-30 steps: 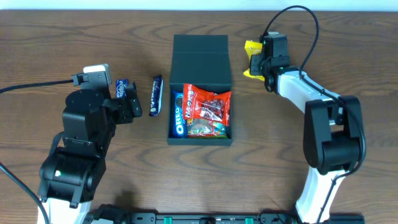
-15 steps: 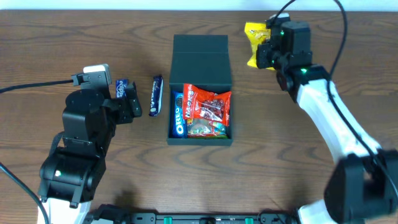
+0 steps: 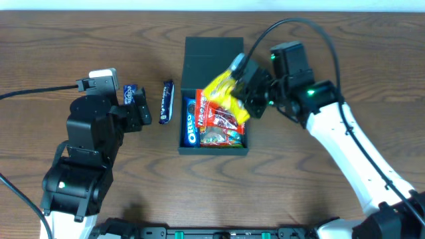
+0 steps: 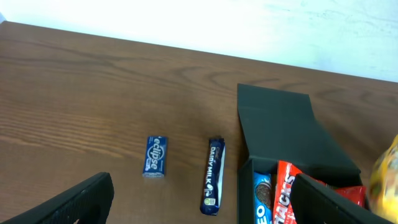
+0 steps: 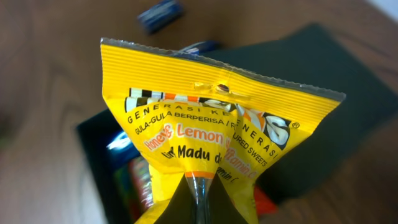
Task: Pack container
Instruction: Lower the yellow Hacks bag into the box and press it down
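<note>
Yellow sweets bag: is hanging just above the container's open compartment, tilted.
Right gripper: is pinching the bag's middle between closed fingers.
Container: is sitting mid-table, flap lying open at the far side, holding an Oreo pack and a red snack pack.
Left gripper: is resting with fingers spread, holding nothing.
Left of container: an Eclipse pack and a Dairy Milk bar are lying on the wooden table.

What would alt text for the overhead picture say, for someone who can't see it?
The right gripper holds a yellow sweet bag over an open dark green box of biscuit and snack packs on a wooden table. A small blue pack and a blue chocolate bar lie left of the box, beside the left arm.
</note>
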Controlling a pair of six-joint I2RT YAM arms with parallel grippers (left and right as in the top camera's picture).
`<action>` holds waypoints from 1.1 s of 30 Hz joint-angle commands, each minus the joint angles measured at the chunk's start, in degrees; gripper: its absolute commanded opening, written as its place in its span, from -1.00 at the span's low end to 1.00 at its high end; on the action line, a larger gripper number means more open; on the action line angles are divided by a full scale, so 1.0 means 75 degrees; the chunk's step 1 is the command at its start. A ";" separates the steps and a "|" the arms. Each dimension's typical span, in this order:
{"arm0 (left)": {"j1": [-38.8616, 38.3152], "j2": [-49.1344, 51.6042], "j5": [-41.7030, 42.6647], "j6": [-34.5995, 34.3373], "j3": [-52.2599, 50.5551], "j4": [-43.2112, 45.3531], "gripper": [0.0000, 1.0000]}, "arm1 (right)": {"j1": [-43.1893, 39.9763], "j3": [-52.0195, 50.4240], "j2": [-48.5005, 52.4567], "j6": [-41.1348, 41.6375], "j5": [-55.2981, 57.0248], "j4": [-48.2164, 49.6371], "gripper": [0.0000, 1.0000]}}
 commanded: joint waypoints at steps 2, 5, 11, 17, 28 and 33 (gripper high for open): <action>0.0032 -0.0023 -0.0073 0.0052 0.0175 0.0006 0.84 | 0.0475 0.0038 0.0029 -0.1428 -0.0484 -0.0321 -0.97; 0.0032 -0.0023 -0.0073 0.0052 0.0175 0.0006 0.84 | 0.0717 0.0012 0.0248 -0.1518 -0.0449 -0.0393 -0.97; 0.0032 -0.0023 -0.0073 0.0052 0.0175 0.0006 0.84 | 0.0857 -0.0003 0.0787 -0.1513 -0.0166 -0.0466 -0.97; 0.0032 -0.0023 -0.0076 0.0052 0.0175 0.0006 0.84 | 0.0857 0.0000 0.0828 -0.1480 -0.0163 -0.0437 0.99; 0.0032 -0.0023 -0.0073 0.0050 0.0175 0.0006 0.84 | 0.0851 0.0000 0.0886 -0.1256 -0.0157 0.0099 -0.41; 0.0032 -0.0023 -0.0073 0.0050 0.0175 0.0006 0.84 | 0.0883 0.0000 0.1148 -0.1244 -0.0233 -0.0122 -0.97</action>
